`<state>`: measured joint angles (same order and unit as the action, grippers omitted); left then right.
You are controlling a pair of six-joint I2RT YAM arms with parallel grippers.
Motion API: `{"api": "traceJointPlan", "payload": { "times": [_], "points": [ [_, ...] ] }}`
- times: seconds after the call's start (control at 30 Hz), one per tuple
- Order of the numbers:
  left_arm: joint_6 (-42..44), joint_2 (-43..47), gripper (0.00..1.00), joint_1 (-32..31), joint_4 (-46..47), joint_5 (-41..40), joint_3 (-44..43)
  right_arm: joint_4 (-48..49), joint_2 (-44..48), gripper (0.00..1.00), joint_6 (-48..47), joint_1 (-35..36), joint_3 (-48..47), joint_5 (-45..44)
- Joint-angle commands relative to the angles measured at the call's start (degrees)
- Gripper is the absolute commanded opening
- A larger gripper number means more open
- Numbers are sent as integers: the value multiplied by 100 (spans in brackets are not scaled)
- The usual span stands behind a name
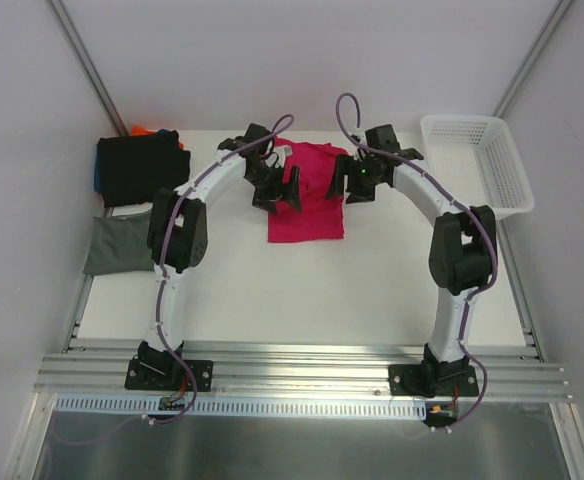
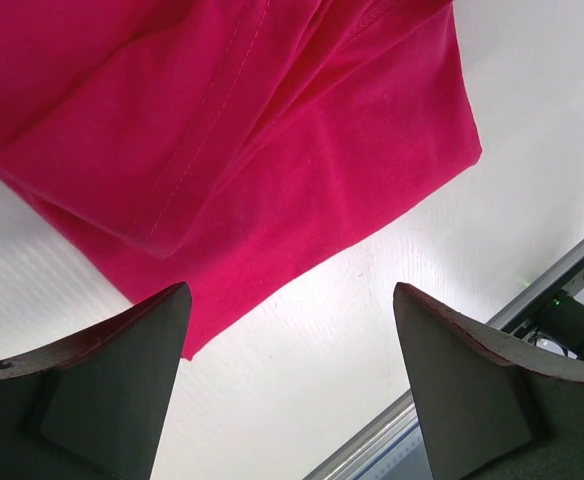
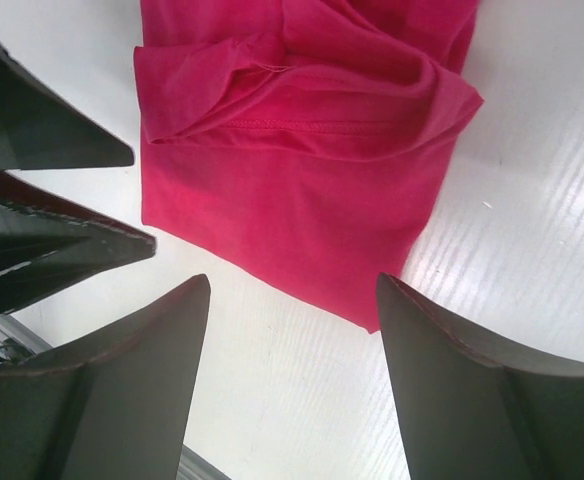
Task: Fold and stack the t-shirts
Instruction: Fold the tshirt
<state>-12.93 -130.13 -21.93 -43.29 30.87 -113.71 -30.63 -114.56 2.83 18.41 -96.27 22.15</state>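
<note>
I count two arms and two claws on the table (image 1: 302,290), and both claws are at the one crimson-pink t-shirt (image 1: 307,205). It lies folded into a rough rectangle at the far middle of the table. The left claw (image 2: 290,300) hangs over the shirt's left edge. Its two fingers stand wide apart, with nothing between them but cloth edge and bare table below. The right claw (image 3: 292,285) sits at the shirt's right edge, also spread open and gripping nothing; I cannot tell whether either claw touches the cloth. That makes one shirt in the work area. At the far left I see one pile with a black t-shirt (image 1: 137,168) on top, an orange t-shirt (image 1: 144,130) peeking out behind it and a sliver of a blue t-shirt (image 1: 98,177) at its left side. Just nearer me, one grey-green t-shirt (image 1: 117,245) lies folded on its own. That is five shirts in all. One white mesh basket (image 1: 477,165) stands at the far right corner, well apart from the pink shirt.
</note>
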Motion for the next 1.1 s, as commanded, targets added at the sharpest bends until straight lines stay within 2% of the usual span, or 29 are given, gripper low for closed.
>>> {"api": "traceJointPlan", "payload": {
  "times": [0.0, 0.67, 1.07],
  "points": [
    [89, 567, 83, 145, -92, -73, 147, 101, 408, 71, 86, -92, 38, 114],
    [106, -434, 79, 295, -92, -46, -415, 110, 558, 71, -55, -145, 161, -106],
    [71, -593, 62, 312, -66, -11, -582, 154, 505, 72, -55, -136, 117, -176]
  ]
}}
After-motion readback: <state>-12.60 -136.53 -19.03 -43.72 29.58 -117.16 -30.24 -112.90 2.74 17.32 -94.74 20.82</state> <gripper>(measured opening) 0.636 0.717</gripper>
